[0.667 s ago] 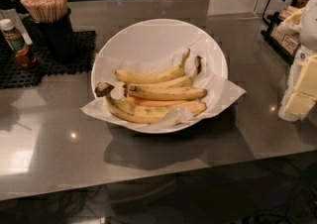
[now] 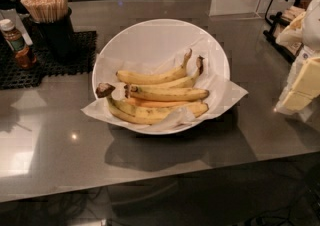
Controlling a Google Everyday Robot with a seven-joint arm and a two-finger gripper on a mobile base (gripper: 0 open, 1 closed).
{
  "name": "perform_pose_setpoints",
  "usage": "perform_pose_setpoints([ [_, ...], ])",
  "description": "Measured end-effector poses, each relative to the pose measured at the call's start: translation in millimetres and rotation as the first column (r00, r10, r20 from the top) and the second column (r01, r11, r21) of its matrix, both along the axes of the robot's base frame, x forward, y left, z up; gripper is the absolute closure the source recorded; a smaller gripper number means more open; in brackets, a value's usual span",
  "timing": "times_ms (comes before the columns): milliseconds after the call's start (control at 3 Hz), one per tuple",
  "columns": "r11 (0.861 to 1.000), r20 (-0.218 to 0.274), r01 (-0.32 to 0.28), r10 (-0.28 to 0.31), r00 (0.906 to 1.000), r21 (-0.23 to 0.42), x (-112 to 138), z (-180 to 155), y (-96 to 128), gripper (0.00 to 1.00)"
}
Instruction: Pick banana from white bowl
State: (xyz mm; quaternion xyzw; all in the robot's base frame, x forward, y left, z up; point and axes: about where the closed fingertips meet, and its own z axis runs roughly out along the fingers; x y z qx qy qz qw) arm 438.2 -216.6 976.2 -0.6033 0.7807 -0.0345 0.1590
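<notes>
The white bowl [image 2: 150,40] sits mid-counter, lined with white paper, and holds several bananas. The banana [image 2: 170,93] lies across the bowl's middle, fairly straight and yellow with dark flecks, its short dark stub pointing left. An orange-tinted banana [image 2: 160,104] lies just in front of it. Curved bananas joined at a big dark stem [image 2: 105,89] lie along the front. Two more bananas [image 2: 155,76] lie behind. My gripper [image 2: 297,95], cream and white, hangs at the right edge of the view. It is to the right of the bowl, apart from it and holding nothing I can see.
A black cup of wooden stir sticks [image 2: 50,22] and a small brown bottle [image 2: 17,45] stand on a black mat [image 2: 75,57] at the back left. A black wire rack [image 2: 285,20] stands at the back right. The counter's front edge runs below the bowl.
</notes>
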Motion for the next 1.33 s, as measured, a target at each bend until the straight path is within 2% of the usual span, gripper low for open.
perform_pose_setpoints([
  [667, 1.0, 0.0, 0.0, 0.0, 1.0, 0.0, 0.0, 0.0, 0.0, 0.65],
  [1000, 1.0, 0.0, 0.0, 0.0, 1.0, 0.0, 0.0, 0.0, 0.0, 0.62],
  [1333, 1.0, 0.0, 0.0, 0.0, 1.0, 0.0, 0.0, 0.0, 0.0, 0.39],
])
